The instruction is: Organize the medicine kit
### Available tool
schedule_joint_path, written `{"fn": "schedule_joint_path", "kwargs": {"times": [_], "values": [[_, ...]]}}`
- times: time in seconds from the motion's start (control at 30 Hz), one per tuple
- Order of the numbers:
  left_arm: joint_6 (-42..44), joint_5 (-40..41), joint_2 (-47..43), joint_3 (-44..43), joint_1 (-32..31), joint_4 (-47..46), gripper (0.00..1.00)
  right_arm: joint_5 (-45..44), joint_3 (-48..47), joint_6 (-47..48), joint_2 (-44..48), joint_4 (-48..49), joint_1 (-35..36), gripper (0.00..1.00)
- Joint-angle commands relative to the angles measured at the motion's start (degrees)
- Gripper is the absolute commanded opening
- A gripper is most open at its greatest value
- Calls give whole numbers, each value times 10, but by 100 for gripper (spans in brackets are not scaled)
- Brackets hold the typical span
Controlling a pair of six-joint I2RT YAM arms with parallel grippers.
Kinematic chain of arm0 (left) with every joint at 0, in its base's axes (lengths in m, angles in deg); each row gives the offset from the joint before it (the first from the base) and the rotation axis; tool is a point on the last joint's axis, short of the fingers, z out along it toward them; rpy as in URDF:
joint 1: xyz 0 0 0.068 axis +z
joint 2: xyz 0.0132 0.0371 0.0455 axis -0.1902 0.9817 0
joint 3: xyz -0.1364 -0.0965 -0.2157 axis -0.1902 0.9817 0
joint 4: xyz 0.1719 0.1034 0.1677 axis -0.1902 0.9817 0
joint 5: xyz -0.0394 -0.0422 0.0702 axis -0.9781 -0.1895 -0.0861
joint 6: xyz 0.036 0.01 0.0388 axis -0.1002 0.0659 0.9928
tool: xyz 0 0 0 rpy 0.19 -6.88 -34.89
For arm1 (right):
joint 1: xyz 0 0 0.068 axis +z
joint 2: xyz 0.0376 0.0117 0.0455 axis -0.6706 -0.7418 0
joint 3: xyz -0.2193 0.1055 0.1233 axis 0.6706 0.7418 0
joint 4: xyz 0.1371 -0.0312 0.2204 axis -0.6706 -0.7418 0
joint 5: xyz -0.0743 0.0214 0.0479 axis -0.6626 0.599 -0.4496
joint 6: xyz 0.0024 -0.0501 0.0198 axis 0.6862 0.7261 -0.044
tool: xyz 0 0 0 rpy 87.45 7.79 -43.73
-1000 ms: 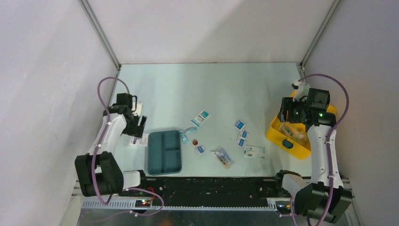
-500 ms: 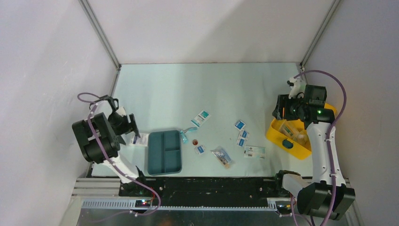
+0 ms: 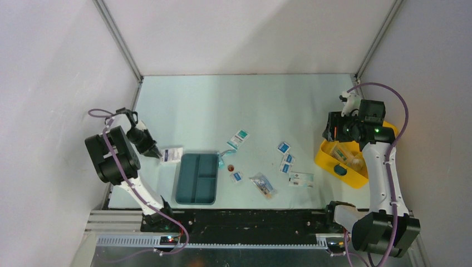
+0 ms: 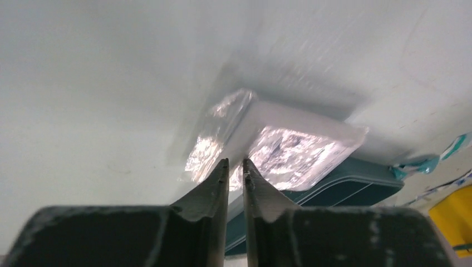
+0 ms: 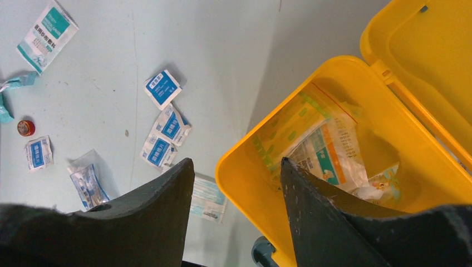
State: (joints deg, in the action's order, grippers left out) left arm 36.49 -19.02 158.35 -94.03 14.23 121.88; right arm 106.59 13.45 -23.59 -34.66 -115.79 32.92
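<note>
The medicine kit (image 3: pixel 327 159) is a bright-yellow case standing open at the right, with several packets inside. In the right wrist view its rim (image 5: pixel 334 62) lies just below my right gripper (image 5: pixel 235 162). That gripper (image 3: pixel 332 131) hangs open and empty over the kit's left rim. At the left, my left gripper (image 3: pixel 157 153) is shut on the edge of a shiny white packet (image 3: pixel 172 154). In the left wrist view the packet (image 4: pixel 289 150) sticks out past the gripper (image 4: pixel 234 163), just off the table.
A dark-teal divided tray (image 3: pixel 196 179) lies right of the held packet. Loose on the table are a teal-and-white sachet (image 3: pixel 237 139), blue-and-white packets (image 3: pixel 285 157), a flat white packet (image 3: pixel 301 178), a clear bag (image 3: pixel 262 185) and a small red cap (image 3: pixel 231 167). Walls close in left and right.
My left arm folded back to the left, and its gripper closed on the white packet and shifted it slightly up and right. The right gripper drifted slightly left over the kit's rim.
</note>
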Motion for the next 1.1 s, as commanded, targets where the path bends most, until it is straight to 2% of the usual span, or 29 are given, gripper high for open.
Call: {"fn": "schedule_joint_path", "kwargs": {"times": [0.0, 0.13, 0.23, 0.27, 0.3, 0.33, 0.37, 0.43, 0.47, 0.67, 0.77, 0.87, 1.0, 1.07], "values": [[-27, 2, 7, -47, -2, -55, 15, -19, -24, -4, 3, 6, 1, 63], [-22, 0, 0, -57, -15, -74, 2, -28, -25, -1, 8, 3, 1, 63], [-16, 10, -15, -55, -28, -79, 1, -30, -25, 0, 11, 2, 1, 63], [-15, 15, -28, -48, -32, -79, 8, -31, -24, 1, 12, 1, 1, 63], [-15, 30, -35, -43, -33, -79, 25, -30, -24, 1, 15, 0, 1, 63], [-17, 40, -51, -29, -34, -79, 34, -30, -24, 2, 16, -2, 1, 63], [-23, 54, -65, -22, -33, -78, 49, -30, -24, 2, 18, -3, 1, 63], [-45, 51, -75, 3, -27, -70, 60, -29, -25, 3, 17, -5, 1, 63], [-52, 37, -75, 16, -21, -60, 62, -28, -25, 3, 17, -5, 1, 63], [-80, 46, -84, 45, -12, -56, 64, -19, -25, -1, 8, -1, 1, 63], [-91, 45, -94, 56, -9, -52, 70, -21, -25, 1, 6, -3, 1, 63], [-97, 34, -76, 49, -8, -54, 71, -20, -24, 0, 1, -2, -1, 63], [-101, 3, -17, 30, -6, -54, 64, -15, -25, -1, -7, 2, -1, 63], [-98, -6, -3, 18, -8, -54, 57, -15, -25, -1, -7, 1, 0, 62]]}}
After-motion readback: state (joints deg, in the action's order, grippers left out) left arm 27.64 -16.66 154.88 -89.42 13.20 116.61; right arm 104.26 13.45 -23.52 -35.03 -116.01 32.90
